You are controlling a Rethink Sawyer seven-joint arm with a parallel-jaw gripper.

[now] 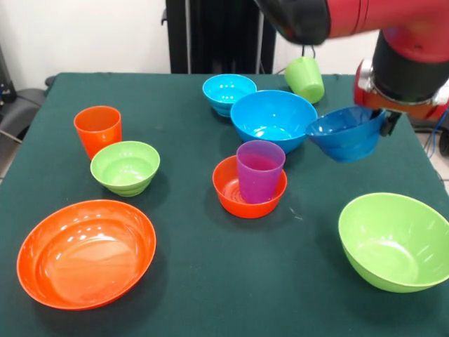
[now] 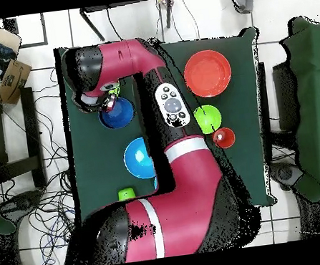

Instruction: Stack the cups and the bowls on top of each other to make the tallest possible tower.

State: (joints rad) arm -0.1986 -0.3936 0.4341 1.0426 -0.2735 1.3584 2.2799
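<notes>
Gripper point(image 1: 384, 121) clamps the rim of the dark blue bowl point(image 1: 345, 133), holding it tilted above the table point(image 1: 189, 281). Just beside it sits the large light blue bowl point(image 1: 273, 118), with the lime green cup point(image 1: 305, 78) on its side behind. Farther off, the purple cup point(image 1: 259, 170) stands in a small orange bowl point(image 1: 249, 188); the large lime green bowl point(image 1: 395, 241) lies nearer the camera.

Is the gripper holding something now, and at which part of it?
Yes. The gripper holds the dark blue bowl by its rim, on the side toward the arm, and the bowl hangs tilted above the table.
</notes>
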